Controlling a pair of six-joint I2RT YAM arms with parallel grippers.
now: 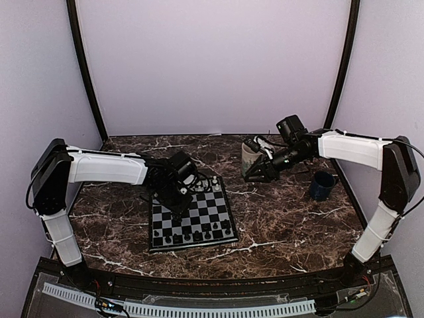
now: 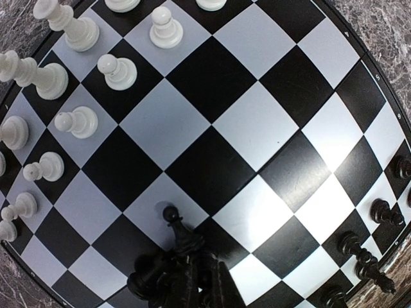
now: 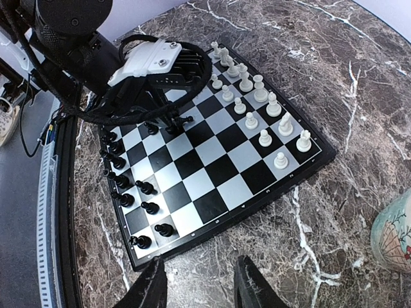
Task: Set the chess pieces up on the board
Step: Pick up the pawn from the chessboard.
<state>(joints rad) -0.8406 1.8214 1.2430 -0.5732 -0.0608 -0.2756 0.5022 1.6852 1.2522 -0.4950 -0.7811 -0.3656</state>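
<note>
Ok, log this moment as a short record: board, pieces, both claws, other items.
board: flat on marble table
white pieces: rows along far edge
black pieces: along near edge
left claw: shut on black piece, over board
right claw: open, empty, over table beside board
other: blue mug, patterned cup, both at right

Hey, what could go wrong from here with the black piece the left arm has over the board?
The black pawn looks tilted in the left gripper, so it may topple when it is released. The left arm's cables hang close to the white pieces in the edge rows and might knock them over as the arm moves.
</note>
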